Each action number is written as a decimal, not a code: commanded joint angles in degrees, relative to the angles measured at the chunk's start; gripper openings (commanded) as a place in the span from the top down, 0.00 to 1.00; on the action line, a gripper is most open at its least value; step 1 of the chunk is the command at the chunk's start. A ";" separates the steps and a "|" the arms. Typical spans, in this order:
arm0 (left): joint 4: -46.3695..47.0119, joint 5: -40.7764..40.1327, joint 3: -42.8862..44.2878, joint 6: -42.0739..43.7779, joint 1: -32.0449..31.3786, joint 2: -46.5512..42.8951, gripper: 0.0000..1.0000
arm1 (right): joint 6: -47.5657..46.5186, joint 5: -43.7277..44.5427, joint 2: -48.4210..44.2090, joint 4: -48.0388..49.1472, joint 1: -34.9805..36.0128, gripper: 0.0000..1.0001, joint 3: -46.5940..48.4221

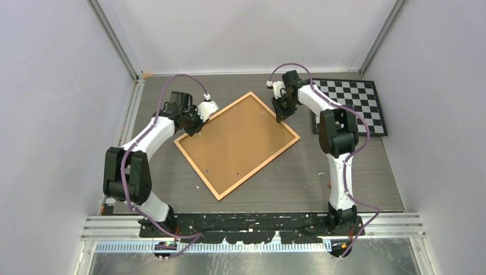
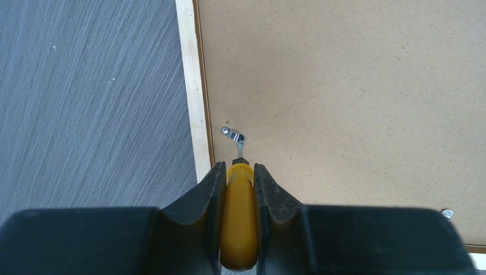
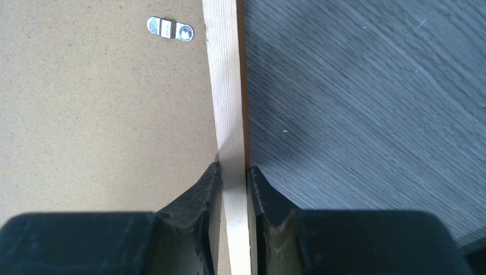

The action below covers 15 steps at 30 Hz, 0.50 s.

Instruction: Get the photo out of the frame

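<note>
Fingers point(image 2: 212, 195) of the left gripper point(image 2: 238, 167) are clamping a yellow tool point(image 2: 238, 217) between them. Its thin metal tip is reaching a small clip point(image 2: 233, 135) just ahead of the fingertips, on the backing board point(image 2: 344, 86). The frame point(image 2: 192, 86) is lying back-up on the table point(image 2: 86, 114), its border running just left of this claw in the wrist view. The right gripper point(image 3: 234, 171) is pinching that wooden border between its jaws, with a second clip point(image 3: 170, 28) sitting farther ahead and to its left. A checkerboard point(image 1: 355, 103) is lying well apart on that claw's right.
</note>
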 commanded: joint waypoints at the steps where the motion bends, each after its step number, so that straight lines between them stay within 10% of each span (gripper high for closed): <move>1: -4.56 6.29 -0.52 -3.64 -1.24 -0.60 1.00 | 1.56 0.77 0.87 -0.95 0.06 0.99 -1.62; 8: -4.69 5.61 1.68 -7.73 -1.07 -0.67 1.00 | 2.53 0.89 0.55 -1.50 0.10 0.96 -1.72; 15: -4.43 6.20 4.91 -13.86 0.33 -1.11 1.00 | 9.62 1.87 -4.33 -1.73 -0.34 0.49 -1.76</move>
